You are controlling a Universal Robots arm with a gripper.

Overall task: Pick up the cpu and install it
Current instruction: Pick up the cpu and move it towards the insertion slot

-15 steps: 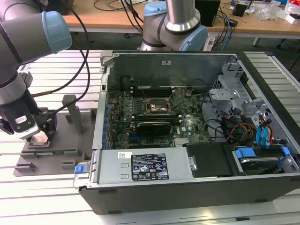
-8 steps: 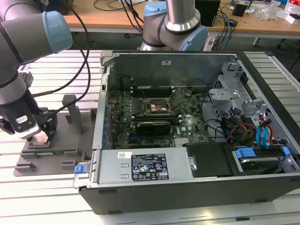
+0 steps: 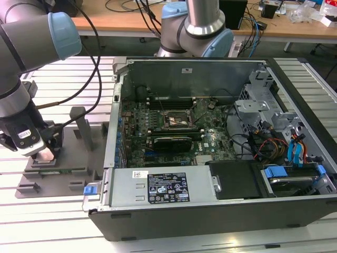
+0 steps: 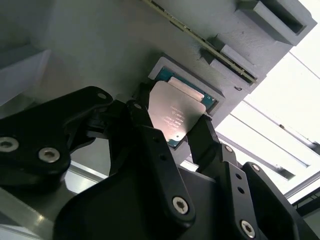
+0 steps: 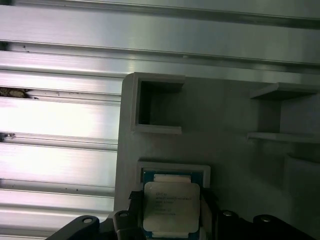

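- cpu (image 4: 175, 112): small flat square, pale silver-grey metal lid with faint print, thin green board edge showing round the lid
- In the first wrist view the cpu (image 5: 171, 207) looks the same, with the lid bright and a teal-green rim around it
- Lies flat in a shallow square pocket (image 5: 172, 167) sunk into the grey fixture plate (image 5: 225, 115), close to the plate's edge where it meets the ribbed aluminium table (image 5: 60, 120)
- gripper (image 4: 170, 116) sits directly over that pocket; its black fingers (image 4: 145, 130) stand one at each of two opposite sides of the chip, tips against its edges
- Jaws read as closed on the cpu, which sits down in the pocket, not lifted
- A hollow rectangular frame (image 5: 155, 107) rises from the fixture plate just beyond the pocket
- In the exterior view the gripper (image 3: 46, 154) is low on the fixture plate (image 3: 52, 182), among the plate's upright posts (image 3: 79, 124)
- Open computer case (image 3: 210, 213) stands just beside the fixture plate, on the exterior view's right
- Inside the case: green motherboard (image 3: 158, 142) with a black-framed socket (image 3: 176, 120), a grey metal box with a label (image 3: 158, 187), a drive with blue tabs (image 3: 287, 176), and a bundle of cables (image 3: 263, 145)
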